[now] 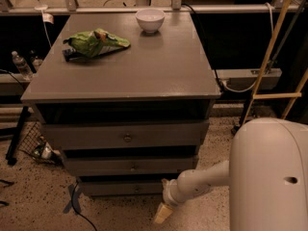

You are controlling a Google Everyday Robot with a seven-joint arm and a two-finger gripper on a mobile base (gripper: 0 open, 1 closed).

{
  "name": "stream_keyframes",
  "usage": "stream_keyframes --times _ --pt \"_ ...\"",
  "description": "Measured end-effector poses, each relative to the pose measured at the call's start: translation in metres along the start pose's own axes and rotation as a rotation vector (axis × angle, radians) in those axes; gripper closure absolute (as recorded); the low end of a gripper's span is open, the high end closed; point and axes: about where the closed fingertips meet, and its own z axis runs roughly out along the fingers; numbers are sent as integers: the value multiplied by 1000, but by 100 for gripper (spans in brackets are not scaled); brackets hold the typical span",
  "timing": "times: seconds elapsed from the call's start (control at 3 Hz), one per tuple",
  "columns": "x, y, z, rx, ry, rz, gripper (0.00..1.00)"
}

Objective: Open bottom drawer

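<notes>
The grey cabinet has three drawers stacked in its front. The bottom drawer is the narrowest panel, just above the floor, with a tiny round knob at its centre, and it looks closed. My gripper, with cream tips, hangs low near the floor, in front of the bottom drawer's right half. It is apart from the knob and holds nothing that I can see. My white forearm reaches in from the right.
A white bowl and a green crumpled bag lie on the cabinet top. The top drawer and middle drawer sit above. A wire basket and cables are on the floor at left. A yellow frame stands at right.
</notes>
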Motion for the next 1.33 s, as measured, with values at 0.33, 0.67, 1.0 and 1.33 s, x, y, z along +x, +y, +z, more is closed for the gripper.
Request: stream_keyframes --times 0.33,0.67,1.0,1.33 --pt "9 -4 7 6 39 -15 0" --pt "35 -13 26 20 144 -41 0" --pt "57 -19 42 41 237 -58 0" --pt "72 -32 55 99 246 -91 0"
